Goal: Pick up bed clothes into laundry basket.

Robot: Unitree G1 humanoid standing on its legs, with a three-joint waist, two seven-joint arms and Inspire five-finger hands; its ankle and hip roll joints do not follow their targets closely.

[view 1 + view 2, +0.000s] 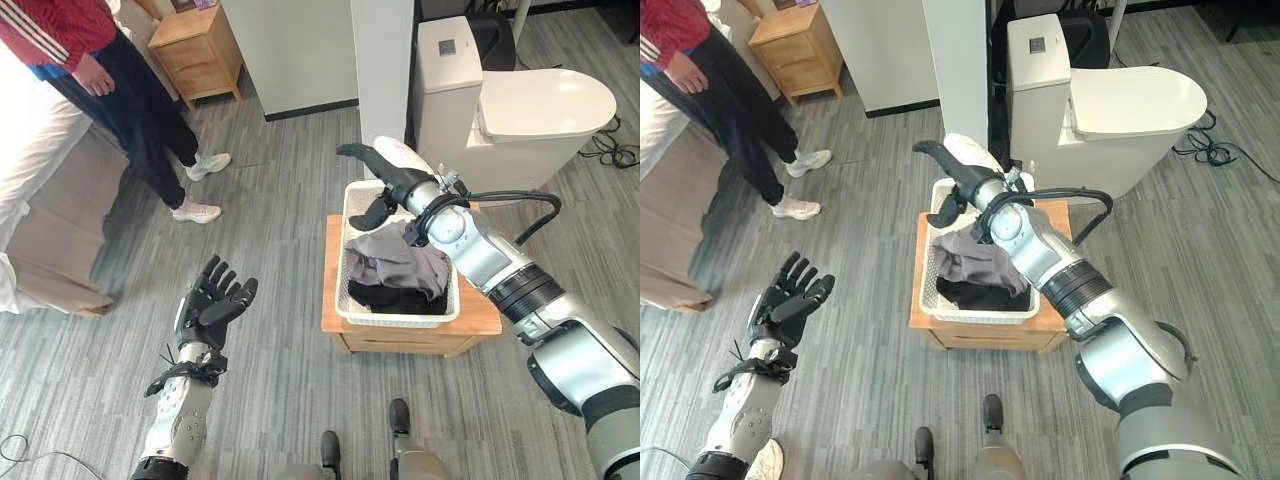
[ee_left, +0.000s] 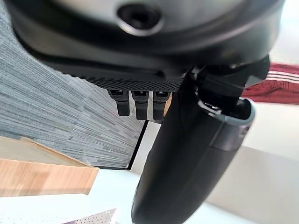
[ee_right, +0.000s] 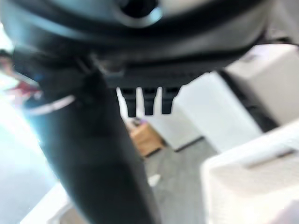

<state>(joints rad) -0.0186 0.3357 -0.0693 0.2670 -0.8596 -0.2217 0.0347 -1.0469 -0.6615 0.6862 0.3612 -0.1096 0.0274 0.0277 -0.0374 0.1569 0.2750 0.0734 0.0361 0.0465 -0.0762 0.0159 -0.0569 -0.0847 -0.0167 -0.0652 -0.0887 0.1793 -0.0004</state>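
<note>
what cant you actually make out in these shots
- Bottom of the laundry basket: both eye views, covered by the grey and dark clothes.
- Far end of the basket: hidden behind the right hand.
- Bed: cut off by the left eye view's edge, so any clothes left on it are unknown.
- Person: cut off above the chest.
- Left hand: open, empty.

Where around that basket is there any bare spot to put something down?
The laundry basket covers most of the low wooden stand; only a narrow strip of wood shows on its right side. Inside, grey and black clothes crowd it, and the right hand hangs open over its far end. The roomiest bare patch is the grey floor between the stand, the left hand and the person.
</note>
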